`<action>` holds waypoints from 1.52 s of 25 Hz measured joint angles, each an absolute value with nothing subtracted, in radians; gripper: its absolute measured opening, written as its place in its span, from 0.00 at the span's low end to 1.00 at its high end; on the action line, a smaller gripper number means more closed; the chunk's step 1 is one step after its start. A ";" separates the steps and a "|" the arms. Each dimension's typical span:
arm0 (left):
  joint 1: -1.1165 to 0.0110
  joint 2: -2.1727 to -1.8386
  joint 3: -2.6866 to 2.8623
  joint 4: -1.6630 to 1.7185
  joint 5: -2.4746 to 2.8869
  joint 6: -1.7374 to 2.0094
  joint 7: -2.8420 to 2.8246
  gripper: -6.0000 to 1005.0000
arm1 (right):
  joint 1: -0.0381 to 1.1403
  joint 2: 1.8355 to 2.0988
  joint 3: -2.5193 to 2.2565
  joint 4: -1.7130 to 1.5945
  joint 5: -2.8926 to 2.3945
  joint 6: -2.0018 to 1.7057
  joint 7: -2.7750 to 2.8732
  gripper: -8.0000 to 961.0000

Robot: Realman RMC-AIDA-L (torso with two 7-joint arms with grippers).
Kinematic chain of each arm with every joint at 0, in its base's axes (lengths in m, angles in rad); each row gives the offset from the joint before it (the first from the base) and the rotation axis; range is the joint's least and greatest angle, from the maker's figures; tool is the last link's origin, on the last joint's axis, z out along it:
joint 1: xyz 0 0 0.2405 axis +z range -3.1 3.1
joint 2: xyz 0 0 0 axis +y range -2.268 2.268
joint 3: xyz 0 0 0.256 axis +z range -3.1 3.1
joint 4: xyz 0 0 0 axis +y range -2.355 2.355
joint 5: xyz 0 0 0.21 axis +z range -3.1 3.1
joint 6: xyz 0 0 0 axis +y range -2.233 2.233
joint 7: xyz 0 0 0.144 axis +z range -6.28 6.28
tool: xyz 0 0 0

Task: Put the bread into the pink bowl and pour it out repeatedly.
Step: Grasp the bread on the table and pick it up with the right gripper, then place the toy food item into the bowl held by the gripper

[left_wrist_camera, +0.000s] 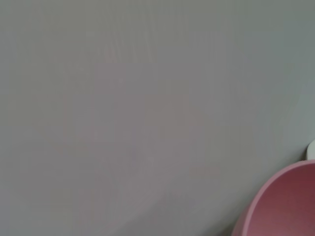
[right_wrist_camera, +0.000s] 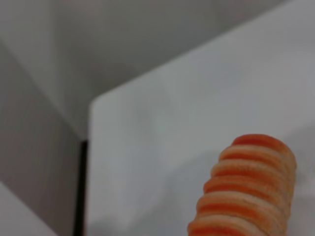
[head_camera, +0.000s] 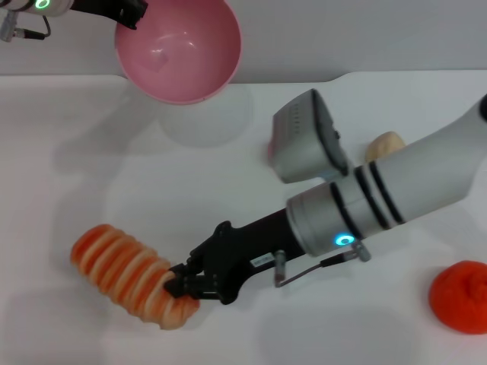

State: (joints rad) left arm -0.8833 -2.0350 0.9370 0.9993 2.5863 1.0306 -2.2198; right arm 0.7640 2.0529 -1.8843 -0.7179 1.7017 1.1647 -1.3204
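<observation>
Bread (head_camera: 125, 274) hangs above white table (head_camera: 61, 152), near left, clenched by right gripper (head_camera: 176, 284); left gripper (head_camera: 131, 14) grasps pink bowl (head_camera: 179, 49), raised far left.

Right gripper (head_camera: 179, 285) jaws around bread (head_camera: 129, 276) end above table (head_camera: 228, 182).

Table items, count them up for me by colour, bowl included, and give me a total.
Pink: 2, the bowl held up by the left gripper, and a pink thing mostly hidden behind the right arm
Orange-red: 2, the bread at the right gripper, and a crinkly blob
Beige: 1, a round lump
Total: 5
</observation>
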 joint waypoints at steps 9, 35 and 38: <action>-0.882 -2.027 0.934 0.982 2.589 1.004 -2.230 0.05 | 0.557 2.065 -1.688 -1.047 1.471 1.294 -1.359 0.13; -0.877 -2.026 0.920 0.895 2.589 0.940 -2.264 0.05 | 0.387 2.076 -1.379 -1.283 1.518 1.338 -1.779 0.12; -0.875 -2.027 0.920 0.890 2.592 0.940 -2.271 0.05 | 0.382 2.076 -1.349 -1.281 1.568 1.332 -1.847 0.12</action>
